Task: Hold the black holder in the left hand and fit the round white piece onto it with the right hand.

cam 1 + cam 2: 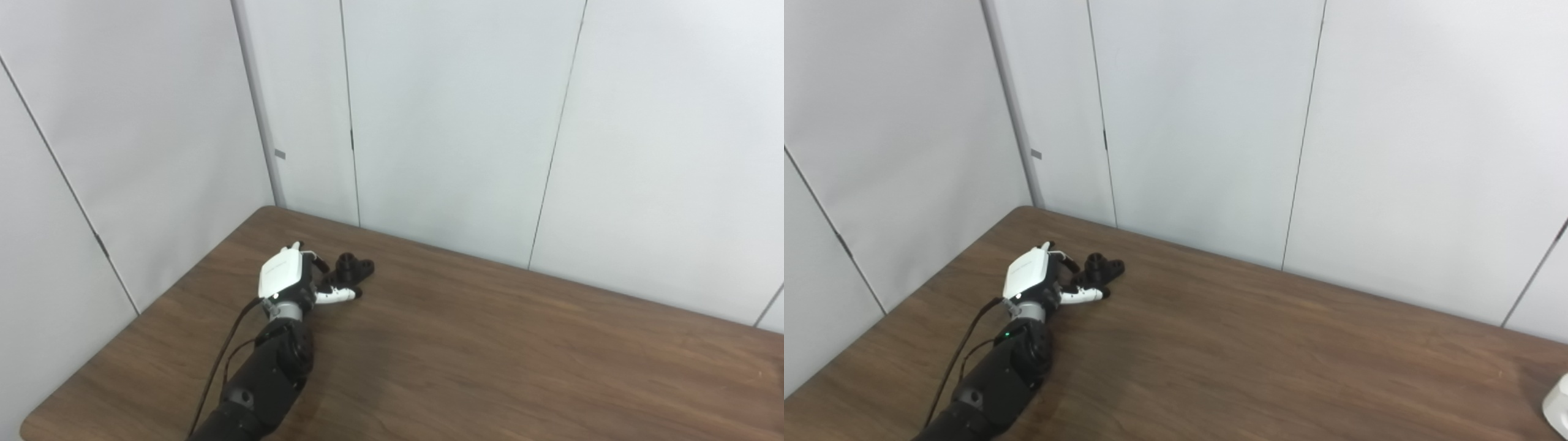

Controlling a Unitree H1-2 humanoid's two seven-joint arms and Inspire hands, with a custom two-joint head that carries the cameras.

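You had the left robot hand point(288, 278) at the one black holder point(353, 271) near the tabletop's point(490, 355) far left corner, fingers reaching around it, likely to grip it for the fitting; whether they had clamped, I could not tell. One white object point(1557, 404), far right of the holder, was possibly the round piece. The right robot hand was unseen.

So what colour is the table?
Dark brown wood grain table, seen best in the left eye view.
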